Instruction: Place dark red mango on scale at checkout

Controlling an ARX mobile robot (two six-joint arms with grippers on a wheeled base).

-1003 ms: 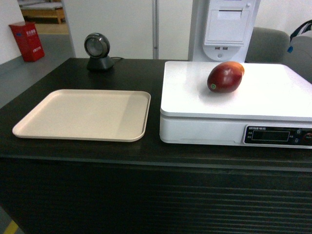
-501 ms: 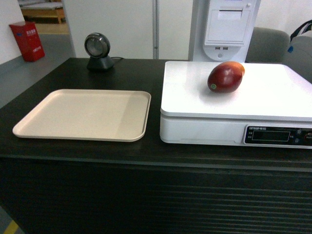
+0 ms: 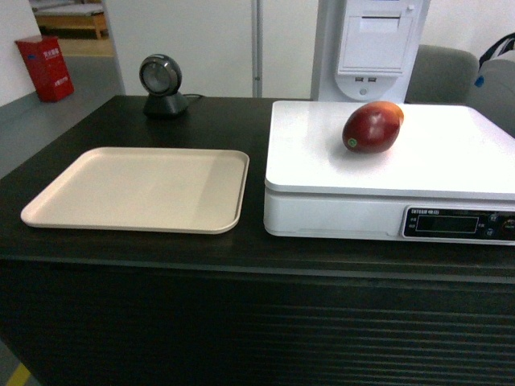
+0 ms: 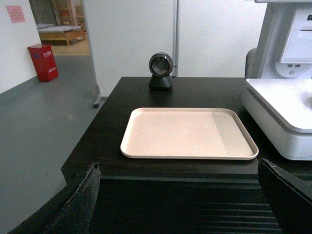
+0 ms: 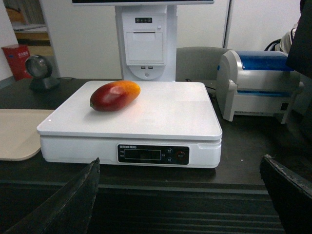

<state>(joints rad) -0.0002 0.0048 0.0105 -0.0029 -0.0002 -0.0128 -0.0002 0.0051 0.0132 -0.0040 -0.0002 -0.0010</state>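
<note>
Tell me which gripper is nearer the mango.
Right. The right gripper faces the scale holding the mango. The left gripper faces the tray; the mango is outside its view.

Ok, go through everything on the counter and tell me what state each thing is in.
Dark red oval mango: lying on its side on the scale.
White flat scale: loaded, display dark.
Beige rectangular tray: empty.
Left hand: open, holding nothing.
Right hand: open, holding nothing.

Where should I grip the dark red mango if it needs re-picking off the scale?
Grip the dark red mango across its narrow middle, coming from above. It lies on its side on the scale, long axis slanting left-right, with open platform around it. Both grippers are open and clear.
</note>
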